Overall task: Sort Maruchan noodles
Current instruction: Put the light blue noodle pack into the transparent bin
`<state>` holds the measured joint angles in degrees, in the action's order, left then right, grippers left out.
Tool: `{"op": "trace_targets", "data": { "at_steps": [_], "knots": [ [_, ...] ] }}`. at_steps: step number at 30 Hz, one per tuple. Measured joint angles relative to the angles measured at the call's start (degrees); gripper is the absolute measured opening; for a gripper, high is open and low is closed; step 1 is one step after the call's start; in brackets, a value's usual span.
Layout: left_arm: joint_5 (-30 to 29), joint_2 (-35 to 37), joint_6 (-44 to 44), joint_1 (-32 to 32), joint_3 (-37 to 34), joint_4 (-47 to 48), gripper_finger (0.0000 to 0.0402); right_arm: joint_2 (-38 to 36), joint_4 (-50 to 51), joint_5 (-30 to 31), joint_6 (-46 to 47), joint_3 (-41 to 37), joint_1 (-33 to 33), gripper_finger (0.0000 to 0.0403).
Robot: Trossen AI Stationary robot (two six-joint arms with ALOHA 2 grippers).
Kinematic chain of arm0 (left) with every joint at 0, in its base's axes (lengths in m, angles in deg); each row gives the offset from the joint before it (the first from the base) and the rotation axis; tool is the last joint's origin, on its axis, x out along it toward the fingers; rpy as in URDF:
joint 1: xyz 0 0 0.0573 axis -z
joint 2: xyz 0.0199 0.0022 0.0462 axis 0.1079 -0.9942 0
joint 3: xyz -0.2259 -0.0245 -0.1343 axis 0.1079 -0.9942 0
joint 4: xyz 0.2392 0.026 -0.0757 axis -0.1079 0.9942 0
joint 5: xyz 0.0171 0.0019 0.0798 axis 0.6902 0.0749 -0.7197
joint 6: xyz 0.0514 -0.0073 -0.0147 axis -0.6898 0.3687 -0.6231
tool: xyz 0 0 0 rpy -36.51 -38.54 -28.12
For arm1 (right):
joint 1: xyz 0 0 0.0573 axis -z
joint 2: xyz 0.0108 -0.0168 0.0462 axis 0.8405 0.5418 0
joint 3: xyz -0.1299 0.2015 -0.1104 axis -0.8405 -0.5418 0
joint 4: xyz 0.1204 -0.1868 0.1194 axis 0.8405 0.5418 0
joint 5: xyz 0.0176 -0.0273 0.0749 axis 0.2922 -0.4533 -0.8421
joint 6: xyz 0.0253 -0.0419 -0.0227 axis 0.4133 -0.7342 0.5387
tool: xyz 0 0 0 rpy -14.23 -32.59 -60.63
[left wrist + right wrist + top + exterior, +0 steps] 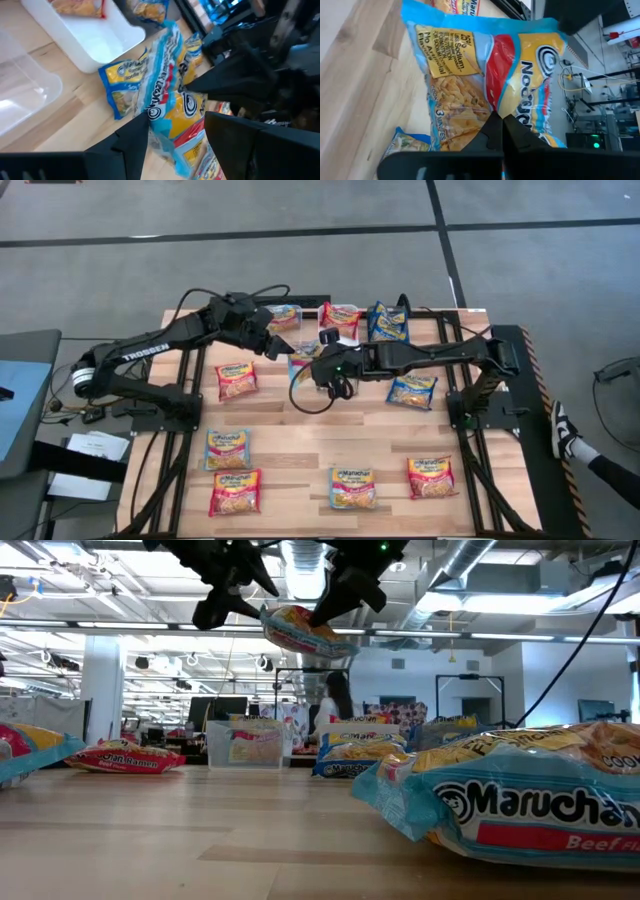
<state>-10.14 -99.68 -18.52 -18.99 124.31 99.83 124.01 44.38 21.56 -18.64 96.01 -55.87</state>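
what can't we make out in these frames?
- Left gripper: whether it grips the held packet; in the high view the arms cover the contact, and the left wrist view is blurred.
- Bins: contents too small in the low view.
- Near packet: cut off by the low view's right edge.

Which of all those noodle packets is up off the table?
The light-blue packet between both tools, the left tool and right tool; every other packet lies flat.
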Motion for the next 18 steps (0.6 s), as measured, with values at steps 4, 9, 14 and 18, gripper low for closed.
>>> {"op": "trace_targets", "data": {
  "at_steps": [4,9,14,18],
  "knots": [
    [-0.2,0.0,0.0,0.0,0.0,0.8,0.0181,0.0,0.0,0.9,0.2,0.0,-0.3,0.0005],
    [-0.2,0.0,0.0,0.0,0.0,2.1,0.0181,0.0,-0.1,4.8,0.2,0.0,-1.6,0.0005],
    [-0.2,0.0,0.0,0.0,0.0,1.9,0.0180,0.0,0.3,5.5,2.5,0.0,-1.8,0.0005],
    [-0.2,0.0,0.0,0.0,0.0,1.7,0.0180,0.0,-0.2,5.6,3.3,0.0,-1.8,0.0005]
  ]
}}
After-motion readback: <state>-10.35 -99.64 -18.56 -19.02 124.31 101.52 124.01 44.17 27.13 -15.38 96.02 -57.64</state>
